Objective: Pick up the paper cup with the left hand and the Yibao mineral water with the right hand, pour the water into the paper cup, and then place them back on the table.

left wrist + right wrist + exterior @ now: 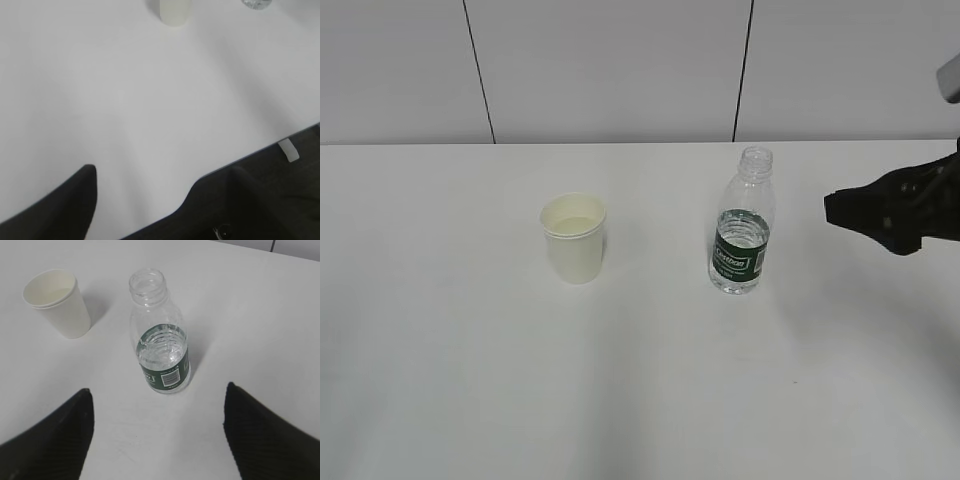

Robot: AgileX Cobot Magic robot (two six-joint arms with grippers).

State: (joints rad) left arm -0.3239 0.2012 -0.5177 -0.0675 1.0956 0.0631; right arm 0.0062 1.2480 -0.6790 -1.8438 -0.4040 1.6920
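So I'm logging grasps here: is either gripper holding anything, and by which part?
Nothing is held. The right hand is open, short of the Yibao mineral water; the left hand is open, far from the paper cup.

- A pale grey wall [610,70] stands behind, made of flat panels.
- Two thin dark seams [478,70] run down the wall, slightly slanted.
- The light is soft and even, with only weak shadows.
- In the left wrist view, a dark floor [280,200] shows below.
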